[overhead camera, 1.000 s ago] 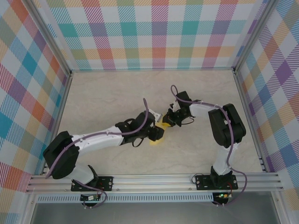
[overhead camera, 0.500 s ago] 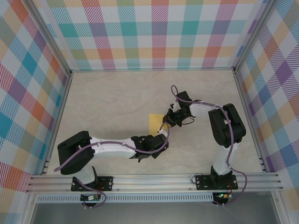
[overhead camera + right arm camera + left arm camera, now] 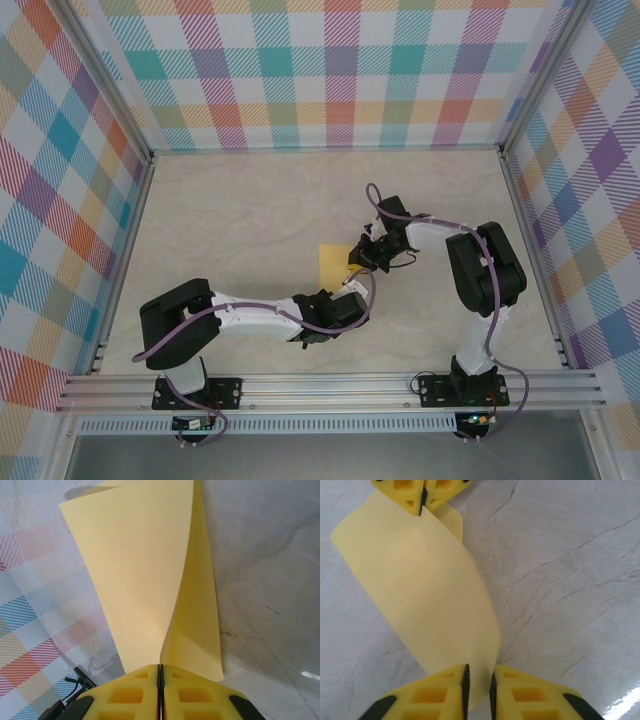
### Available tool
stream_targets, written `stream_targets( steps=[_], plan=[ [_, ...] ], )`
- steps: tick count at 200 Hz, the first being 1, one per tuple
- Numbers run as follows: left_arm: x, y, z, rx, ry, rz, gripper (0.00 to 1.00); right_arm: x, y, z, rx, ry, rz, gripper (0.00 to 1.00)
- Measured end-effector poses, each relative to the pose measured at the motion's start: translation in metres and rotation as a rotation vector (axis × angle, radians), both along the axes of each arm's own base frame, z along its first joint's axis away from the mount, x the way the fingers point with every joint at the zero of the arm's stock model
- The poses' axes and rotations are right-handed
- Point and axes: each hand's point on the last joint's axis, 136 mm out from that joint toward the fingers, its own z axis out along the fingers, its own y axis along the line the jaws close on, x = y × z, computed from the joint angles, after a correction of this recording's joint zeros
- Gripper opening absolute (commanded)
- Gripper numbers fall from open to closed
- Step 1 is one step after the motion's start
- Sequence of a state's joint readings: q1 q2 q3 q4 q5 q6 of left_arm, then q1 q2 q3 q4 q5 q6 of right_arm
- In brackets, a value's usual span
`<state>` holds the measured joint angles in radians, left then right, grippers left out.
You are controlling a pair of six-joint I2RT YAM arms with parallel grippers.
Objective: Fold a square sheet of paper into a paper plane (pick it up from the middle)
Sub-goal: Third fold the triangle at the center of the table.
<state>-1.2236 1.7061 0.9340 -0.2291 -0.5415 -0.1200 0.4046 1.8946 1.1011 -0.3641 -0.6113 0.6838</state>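
The square sheet of paper (image 3: 330, 262) is plain yellow and lies curled near the table's middle. My right gripper (image 3: 358, 262) holds its right edge. In the right wrist view the jaws (image 3: 160, 667) are shut on the sheet (image 3: 145, 570), which bends up into two flaps ahead of them. In the left wrist view the sheet (image 3: 420, 580) runs from the right gripper (image 3: 423, 502) at the top down to my left gripper (image 3: 479, 672). The left jaws stand a narrow gap apart with the sheet's near corner between them. My left gripper (image 3: 352, 295) sits just in front of the paper.
The pale marbled table (image 3: 240, 210) is walled by checked panels (image 3: 330, 70) at the back and sides. An aluminium rail (image 3: 330, 385) carrying both arm bases runs along the near edge. The left arm lies low across the table's front.
My left arm has come down a little towards the near side. Its jaws have narrowed around the sheet's near corner. The right gripper has kept its hold in place.
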Motion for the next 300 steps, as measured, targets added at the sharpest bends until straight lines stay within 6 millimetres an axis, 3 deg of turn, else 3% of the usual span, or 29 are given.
stream_targets(
  steps=[41, 66, 113, 162, 188, 226, 300],
  plan=[
    [0.002, 0.000, 0.003, -0.002, -0.012, 0.004, 0.00, -0.001, 0.000, 0.000, -0.002, 0.003, 0.000, 0.12],
    [0.001, -0.001, 0.010, -0.031, -0.007, 0.005, 0.00, -0.001, 0.000, 0.000, -0.003, 0.004, 0.000, 0.16],
    [0.007, -0.001, 0.025, -0.192, 0.092, 0.015, 0.00, -0.002, -0.006, -0.002, -0.036, 0.004, -0.007, 0.35],
    [0.013, 0.000, 0.015, -0.330, 0.267, 0.023, 0.00, 0.002, -0.022, 0.014, -0.107, -0.059, -0.035, 0.50],
    [0.017, 0.006, 0.008, -0.410, 0.366, 0.045, 0.00, 0.005, -0.027, 0.027, -0.124, -0.103, -0.045, 0.49],
    [0.019, 0.007, 0.008, -0.502, 0.474, 0.042, 0.00, 0.004, -0.027, 0.031, -0.118, -0.127, -0.037, 0.37],
    [0.023, 0.010, 0.005, -0.589, 0.588, 0.053, 0.00, 0.004, -0.012, 0.038, -0.033, -0.125, 0.001, 0.24]
  ],
)
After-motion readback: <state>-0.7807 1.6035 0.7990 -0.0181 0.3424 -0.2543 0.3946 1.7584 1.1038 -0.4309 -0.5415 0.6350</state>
